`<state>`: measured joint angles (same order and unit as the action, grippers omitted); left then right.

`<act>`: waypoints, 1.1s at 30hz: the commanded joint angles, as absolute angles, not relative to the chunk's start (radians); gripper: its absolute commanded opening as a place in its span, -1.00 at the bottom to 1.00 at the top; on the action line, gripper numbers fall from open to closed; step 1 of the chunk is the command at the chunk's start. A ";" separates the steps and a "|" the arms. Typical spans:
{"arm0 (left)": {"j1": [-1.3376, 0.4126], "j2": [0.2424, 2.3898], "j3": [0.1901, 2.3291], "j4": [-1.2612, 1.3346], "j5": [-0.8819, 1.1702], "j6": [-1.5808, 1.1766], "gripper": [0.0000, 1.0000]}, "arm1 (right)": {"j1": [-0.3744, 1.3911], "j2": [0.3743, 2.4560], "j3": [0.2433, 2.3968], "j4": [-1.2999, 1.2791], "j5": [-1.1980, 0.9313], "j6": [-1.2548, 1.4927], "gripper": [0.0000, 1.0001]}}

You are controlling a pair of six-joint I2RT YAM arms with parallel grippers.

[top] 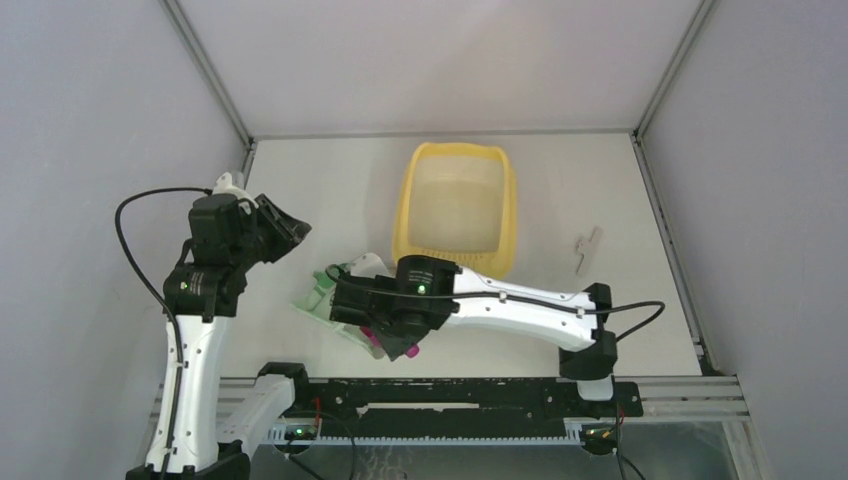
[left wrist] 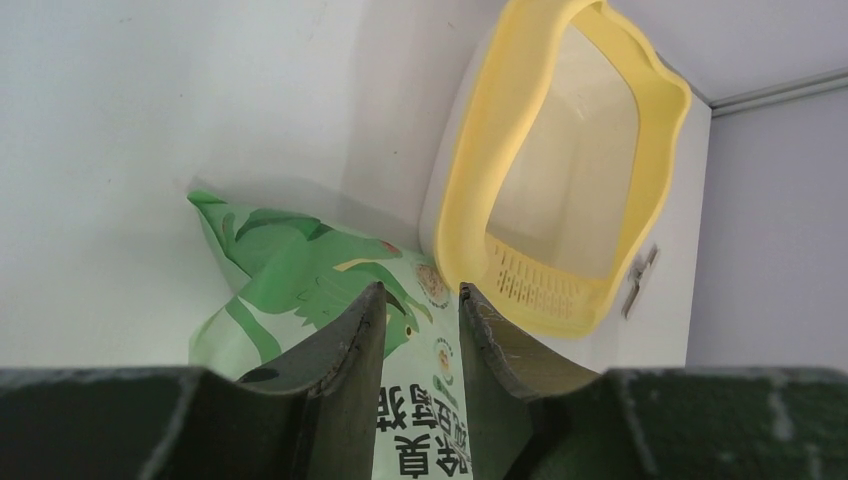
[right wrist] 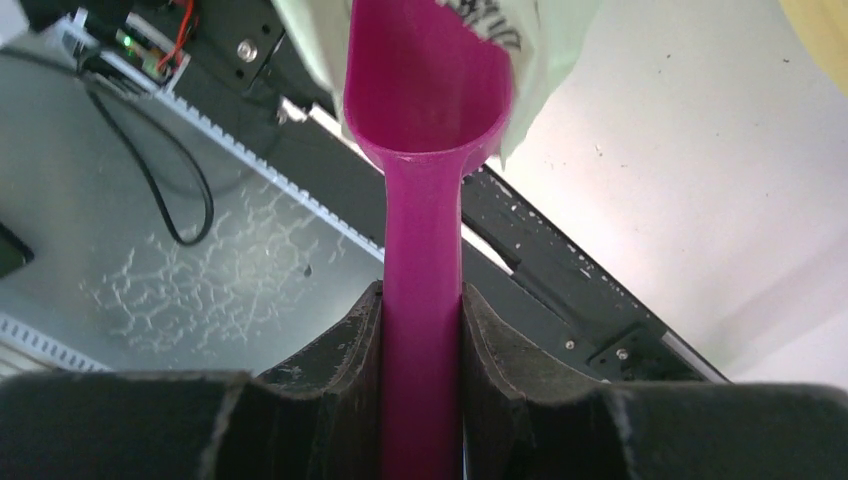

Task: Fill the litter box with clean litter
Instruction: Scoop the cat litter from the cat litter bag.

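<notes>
Bag (top: 320, 291) front-L of litter box (top: 401, 225)

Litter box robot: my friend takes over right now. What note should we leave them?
Left pincer: open, holding nothing, up and to the left of the green bag.
Right pincer: shut on the magenta scoop by its handle; the bowl is at the bag's mouth and looks empty.
Litter box: on the table beyond the bag, with no litter showing inside.
Done: the scoop is in hand and at the bag.
Left: scoop out litter, carry it to the box, tip it in, and repeat.
</notes>
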<state>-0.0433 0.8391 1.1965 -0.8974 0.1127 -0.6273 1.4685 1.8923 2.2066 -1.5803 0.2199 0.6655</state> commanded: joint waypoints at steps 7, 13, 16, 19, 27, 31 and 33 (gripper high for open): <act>-0.037 0.822 1.158 -0.838 0.166 -0.588 -0.25 | 1.324 2.037 2.287 -1.570 0.289 0.687 -1.00; -0.038 0.811 1.155 -0.838 0.164 -0.594 -0.24 | 1.255 1.954 2.115 -1.603 0.423 0.676 -1.00; -0.037 0.811 1.143 -0.829 0.173 -0.604 -0.24 | 1.222 1.865 2.009 -1.598 0.472 0.665 -1.00; -0.037 0.807 1.131 -0.823 0.172 -0.613 -0.24 | 1.231 1.809 1.949 -1.544 0.447 0.635 -1.00; -0.038 0.808 1.133 -0.840 0.143 -0.608 -0.24 | 1.359 1.825 1.894 -1.435 0.212 0.617 -1.00; -0.039 0.814 1.119 -0.842 0.127 -0.602 -0.25 | 1.353 1.695 1.743 -1.384 0.127 0.636 -1.00; -0.039 0.821 1.110 -0.840 0.116 -0.601 -0.25 | 1.328 1.622 1.656 -1.335 0.105 0.635 -1.00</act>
